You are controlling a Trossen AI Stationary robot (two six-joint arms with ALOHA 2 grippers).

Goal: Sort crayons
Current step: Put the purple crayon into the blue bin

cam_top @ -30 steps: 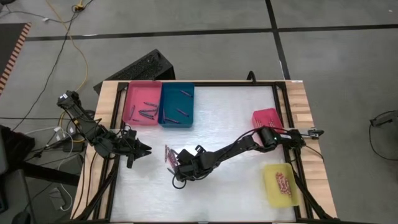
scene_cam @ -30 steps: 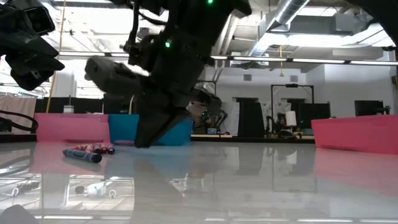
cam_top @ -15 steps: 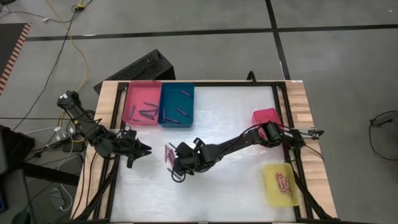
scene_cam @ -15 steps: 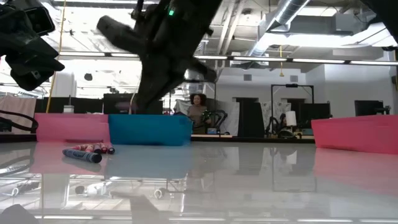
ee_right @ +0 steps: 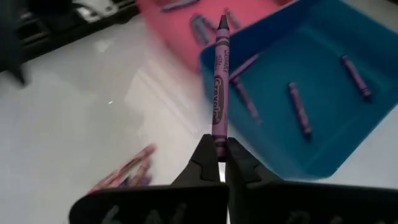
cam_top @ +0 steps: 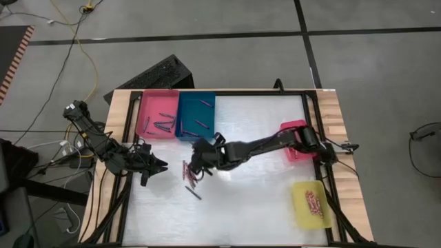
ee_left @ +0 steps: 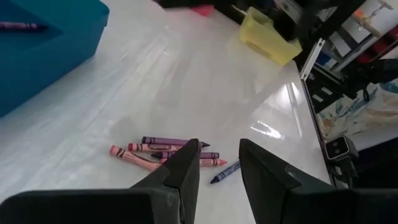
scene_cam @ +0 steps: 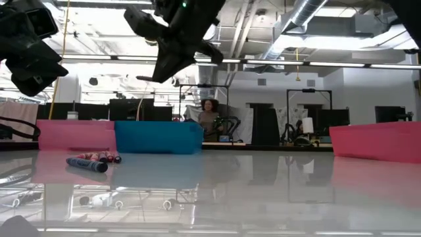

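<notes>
Two dark robot arms work over a glossy white table framed in pale wood. The right gripper has its two dark fingers pinched on the lower end of a thin purple wax crayon, which stands straight out from the fingertips; in the right wrist view its point lies over the pink tray, just past the near corner of the blue plastic tray, with several more purple crayons lying on that tray's floor. From above, this gripper hangs over the table just in front of the blue tray, and in the low view it is lifted clear of the tabletop.

Beside the blue tray, touching it, stands a pink plastic tray with a handful of dark crayons inside. A small loose cluster of pink and purple crayons lies on the white surface near the right gripper, and a single dark crayon lies a little apart from them. The left wrist view shows the same cluster close ahead of the left gripper, whose fingers stand partly apart with nothing between them. That arm waits at the table's left edge.

Over on the right side sit a red plastic tray, partly covered by the right arm, and a yellow plastic tray holding red crayons.
</notes>
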